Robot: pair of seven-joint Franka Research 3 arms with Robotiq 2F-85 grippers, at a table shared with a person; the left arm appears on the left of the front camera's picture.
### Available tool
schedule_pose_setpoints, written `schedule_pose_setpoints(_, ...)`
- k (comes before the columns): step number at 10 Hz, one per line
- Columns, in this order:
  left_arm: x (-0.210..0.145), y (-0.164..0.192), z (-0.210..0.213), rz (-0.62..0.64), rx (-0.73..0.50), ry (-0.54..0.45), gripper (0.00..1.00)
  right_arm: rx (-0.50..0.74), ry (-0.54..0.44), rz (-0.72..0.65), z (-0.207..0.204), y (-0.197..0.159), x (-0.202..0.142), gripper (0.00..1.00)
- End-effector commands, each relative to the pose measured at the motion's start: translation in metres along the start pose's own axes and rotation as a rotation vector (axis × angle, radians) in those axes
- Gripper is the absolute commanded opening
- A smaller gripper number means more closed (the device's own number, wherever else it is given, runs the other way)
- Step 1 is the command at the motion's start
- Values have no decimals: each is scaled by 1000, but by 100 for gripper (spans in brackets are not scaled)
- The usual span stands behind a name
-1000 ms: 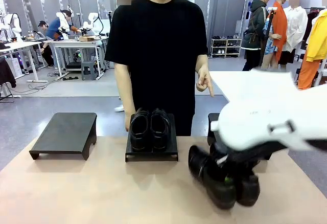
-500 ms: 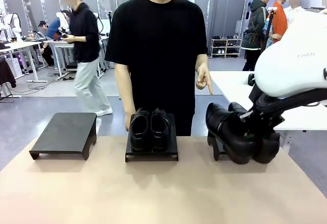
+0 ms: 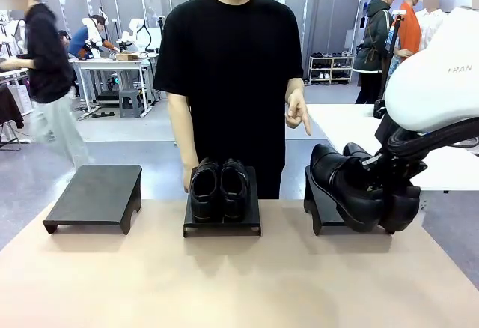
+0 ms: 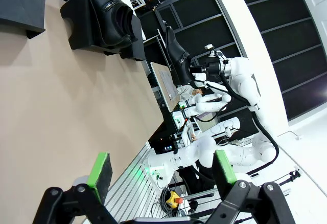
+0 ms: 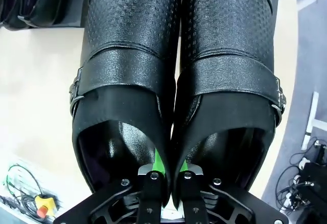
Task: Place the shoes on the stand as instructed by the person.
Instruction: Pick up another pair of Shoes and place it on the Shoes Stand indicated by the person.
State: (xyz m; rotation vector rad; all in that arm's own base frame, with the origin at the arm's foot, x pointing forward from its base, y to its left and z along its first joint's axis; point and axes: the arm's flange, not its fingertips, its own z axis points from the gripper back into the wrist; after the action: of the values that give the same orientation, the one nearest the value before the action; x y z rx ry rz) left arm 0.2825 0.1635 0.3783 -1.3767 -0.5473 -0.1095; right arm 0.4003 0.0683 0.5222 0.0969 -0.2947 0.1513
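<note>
We see one pair of glossy black strap shoes point(image 3: 365, 193) pinched together by their inner walls in our right gripper point(image 5: 167, 175), its fingers closed tight on both. In the right wrist view their leather shows a fine embossed grain, with a broad buckled strap across each. They hang tilted, toes up, over the right-hand matte black stand point(image 3: 323, 210). The second pair point(image 3: 218, 187) sits side by side on the middle stand point(image 3: 222, 225). The left stand point(image 3: 96, 195) is a flat dark slab. The person's hand point(image 3: 299, 115) points downward. Our left gripper point(image 4: 161, 170) hovers with green pads spread apart above the tan table point(image 3: 224, 279).
</note>
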Motion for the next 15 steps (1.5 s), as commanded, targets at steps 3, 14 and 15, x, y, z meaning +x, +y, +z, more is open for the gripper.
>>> schedule_pose_setpoints(3,0,-3,1,-13,-15,-5,100,0,4,0,-1,0,0,8)
schedule_pose_setpoints(14,0,-3,1,-13,-15,-5,100,-25,-181,-49,-94,-68,141,8)
schedule_pose_setpoints(15,0,-3,1,-13,-15,-5,100,-40,-180,-44,-108,-69,146,8)
